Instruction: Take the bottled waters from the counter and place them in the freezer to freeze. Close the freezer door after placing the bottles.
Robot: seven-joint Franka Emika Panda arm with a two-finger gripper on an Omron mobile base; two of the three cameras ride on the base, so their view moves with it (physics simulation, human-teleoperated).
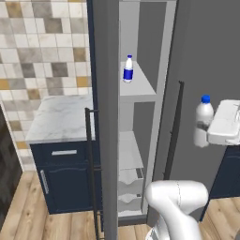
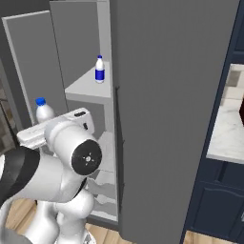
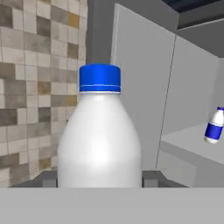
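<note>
My gripper [image 3: 99,180] is shut on the plain whitish bottled water [image 3: 99,140], which stands upright with its blue cap on top. The dark fingertips [image 3: 151,178] press its sides. In the left base view this bottle [image 1: 204,119] hangs in front of the dark panel to the right of the open freezer [image 1: 140,42]. In the right base view the same bottle [image 2: 44,110] rises above the hand. The blue-labelled bottled water [image 1: 128,69] [image 2: 99,69] [image 3: 214,126] stands upright on an upper freezer shelf. The freezer door [image 1: 106,122] [image 2: 28,62] is swung open. The marble counter [image 1: 61,117] lies left of the door.
White drawers [image 1: 129,187] fill the freezer's bottom, under a lower shelf [image 1: 129,150]. A tall dark grey panel [image 2: 176,119] with a black bar handle [image 1: 176,122] stands right of the opening. Navy cabinets [image 1: 65,178] sit under the counter, and a second counter [image 2: 228,128] lies far right.
</note>
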